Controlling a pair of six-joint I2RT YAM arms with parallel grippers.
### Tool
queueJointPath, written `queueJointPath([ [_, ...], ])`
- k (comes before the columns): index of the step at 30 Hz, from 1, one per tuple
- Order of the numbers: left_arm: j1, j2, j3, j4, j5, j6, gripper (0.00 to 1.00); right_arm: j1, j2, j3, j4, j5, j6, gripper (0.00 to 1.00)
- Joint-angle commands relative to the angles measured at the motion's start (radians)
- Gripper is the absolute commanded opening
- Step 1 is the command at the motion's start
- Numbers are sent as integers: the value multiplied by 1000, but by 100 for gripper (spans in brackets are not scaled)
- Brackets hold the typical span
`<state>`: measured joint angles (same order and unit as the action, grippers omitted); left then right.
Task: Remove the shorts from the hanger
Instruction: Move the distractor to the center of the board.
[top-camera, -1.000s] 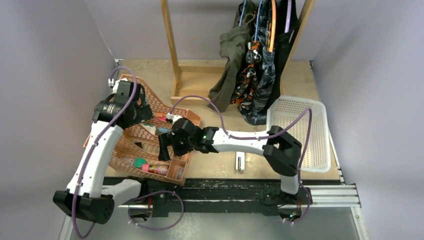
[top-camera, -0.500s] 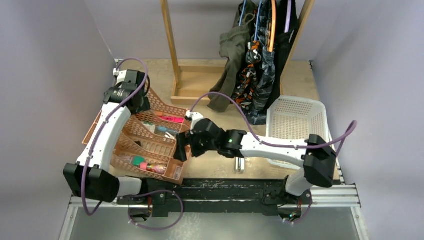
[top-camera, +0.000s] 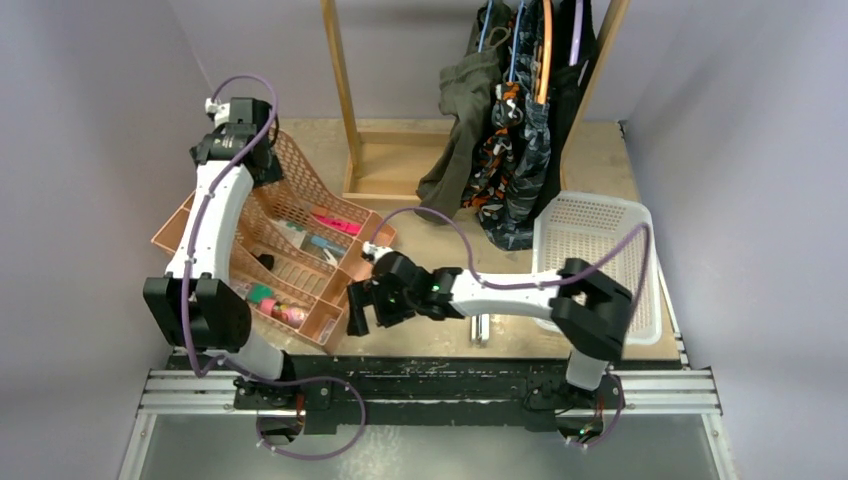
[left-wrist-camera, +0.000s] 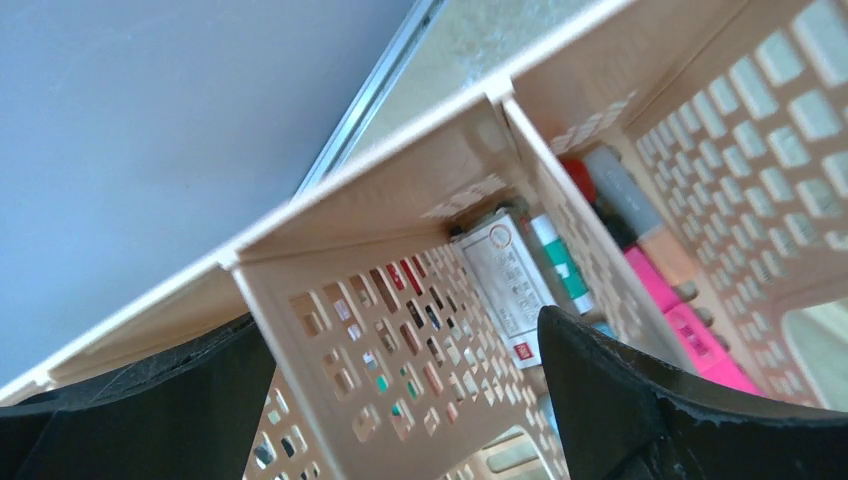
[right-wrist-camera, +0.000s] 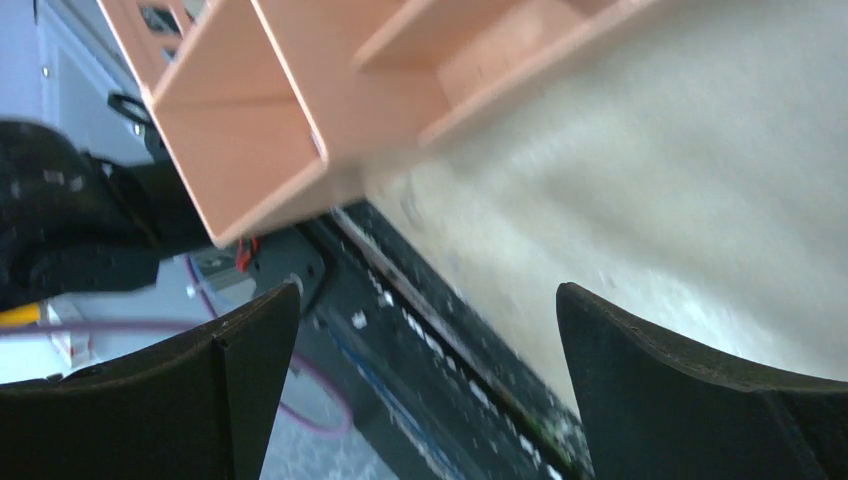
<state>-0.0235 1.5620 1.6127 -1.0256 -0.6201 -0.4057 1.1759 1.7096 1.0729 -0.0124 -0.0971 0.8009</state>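
The shorts (top-camera: 505, 150) hang bunched together, their tops cut off

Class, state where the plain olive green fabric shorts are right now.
In the top view, the plain olive green fabric shorts hang from the wooden rack at the back, leftmost of the hanging garments, beside the orange-black-white camouflage shorts.

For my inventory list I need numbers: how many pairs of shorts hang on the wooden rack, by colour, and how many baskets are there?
olive green shorts: 1
orange camouflage shorts: 1
grey-blue camouflage shorts: 1
black shorts: 1
peach basket: 1
white basket: 1
Total: 6
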Motion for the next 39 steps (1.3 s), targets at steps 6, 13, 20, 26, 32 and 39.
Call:
queueJointPath([
  [6, 23, -178, 113, -62, 230, -14, 100, 46, 223, 295, -50, 28, -143, 99],
  [13, 24, -399, -4, -118, 206, -67, 100, 65, 352, 467, -119, -1, -210, 99],
  [20, 23, -550, -141, -77, 251, -126, 100, 62, 406, 655, -230, 89, -258, 100],
  [26, 23, -537, -180, -17, 606, -88, 99, 62, 90, 341, -213, 402, -59, 100],
  [32, -8, -522, -282, 123, 830, -117, 98, 62, -254, 44, -403, 658, 262, 100],
  [39, -238, -448, -299, 217, 766, -204, 98, 62, -495, -49, -531, 776, 392, 100],
])
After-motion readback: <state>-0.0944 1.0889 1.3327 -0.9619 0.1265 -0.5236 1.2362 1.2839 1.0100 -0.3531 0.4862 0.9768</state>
